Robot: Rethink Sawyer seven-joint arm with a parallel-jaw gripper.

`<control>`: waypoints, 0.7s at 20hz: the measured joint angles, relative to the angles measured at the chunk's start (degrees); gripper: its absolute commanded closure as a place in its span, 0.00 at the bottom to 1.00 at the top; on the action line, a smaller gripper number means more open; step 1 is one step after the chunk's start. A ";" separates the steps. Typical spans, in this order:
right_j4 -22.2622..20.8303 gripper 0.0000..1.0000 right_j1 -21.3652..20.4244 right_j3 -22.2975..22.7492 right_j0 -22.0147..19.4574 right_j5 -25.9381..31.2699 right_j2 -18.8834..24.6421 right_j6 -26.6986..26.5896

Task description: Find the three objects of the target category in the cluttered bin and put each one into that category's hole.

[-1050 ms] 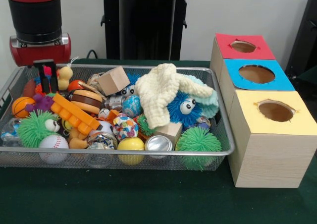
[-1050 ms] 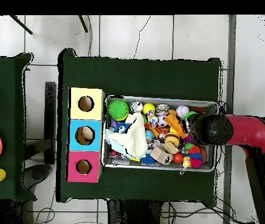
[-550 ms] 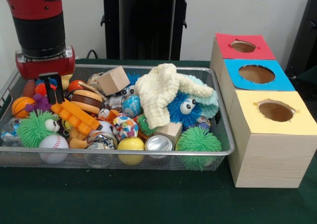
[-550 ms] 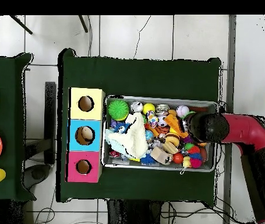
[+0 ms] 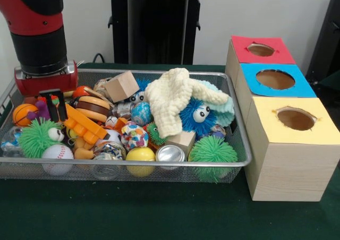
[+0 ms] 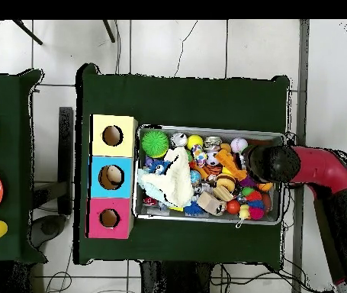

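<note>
Since a second ago the gripper (image 5: 54,105) has come forward and lower at the bin's (image 5: 241,160) left end, over the orange block (image 5: 81,122). Whether the jaws are released or clenched I cannot tell. Toys crowd tightly there. Right of the bin, the yellow hole (image 5: 295,118) sits open and clear.

Front view: bin (image 5: 234,163) sits on worktop (image 5: 133,211); box row (image 5: 281,160) at its 3 o'clock. Inside, cloth (image 5: 172,99) lies atop toys; baseball (image 5: 57,156) twd 8 o'clock corner.
</note>
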 measured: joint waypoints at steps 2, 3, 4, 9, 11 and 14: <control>-0.01 1.00 0.23 -0.57 0.00 0.00 -0.01 0.00; -0.01 1.00 0.25 -0.75 0.00 0.00 0.00 0.00; -0.01 1.00 0.26 -0.93 -0.01 0.00 0.00 0.00; 0.01 1.00 0.26 -1.54 -0.15 0.00 0.00 0.00; 0.01 1.00 0.27 -1.69 -0.25 0.05 0.00 0.00; 0.01 1.00 0.27 -1.96 -0.51 0.05 0.00 0.00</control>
